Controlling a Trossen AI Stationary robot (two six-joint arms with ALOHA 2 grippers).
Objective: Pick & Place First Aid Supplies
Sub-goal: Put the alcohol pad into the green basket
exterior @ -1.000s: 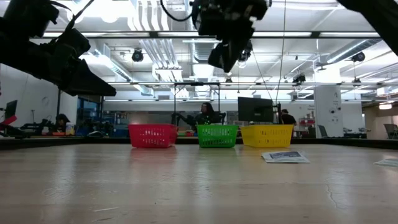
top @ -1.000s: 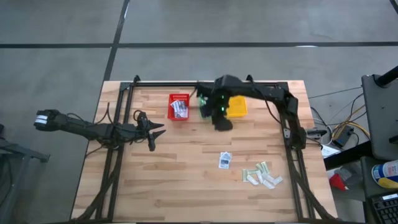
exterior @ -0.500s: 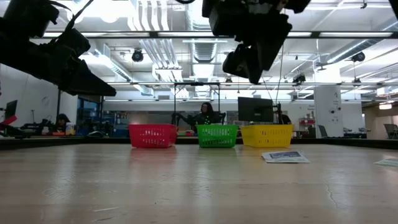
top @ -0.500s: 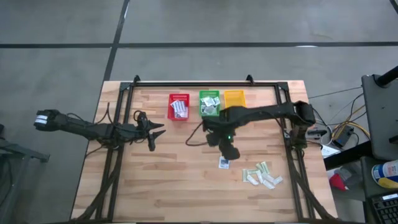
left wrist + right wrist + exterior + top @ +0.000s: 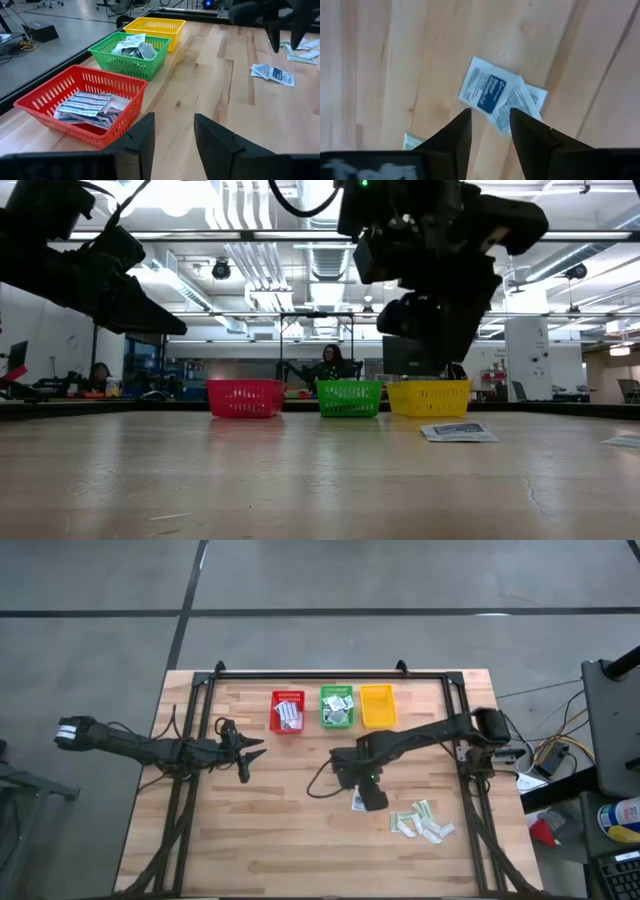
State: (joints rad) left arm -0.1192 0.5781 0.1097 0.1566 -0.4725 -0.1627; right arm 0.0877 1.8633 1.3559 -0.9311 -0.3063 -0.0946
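The right gripper [image 5: 372, 799] is hanging over the middle-right of the table [image 5: 290, 840], directly above a pair of small square white-blue packets [image 5: 501, 99] that are lying overlapped on the wood. In the right wrist view its two dark fingers [image 5: 454, 134] are standing a moderate gap apart with nothing between them, and they are not touching the packets. Just beside that spot, toward the table's right edge, pale green-beige strips [image 5: 422, 821] are lying scattered in a loose cluster.

Farther back, three baskets are sitting in a row near the far edge: the red basket [image 5: 80, 105] is holding oblong white packets with blue stripes [image 5: 85, 105], the green basket [image 5: 131, 54] is holding a heap of small packets [image 5: 134, 46], and beside them is the yellow basket [image 5: 155, 30].

The left gripper [image 5: 243, 745] is waiting at the table's left side, well apart from everything; its fingers [image 5: 139, 140] are parted and holding nothing.
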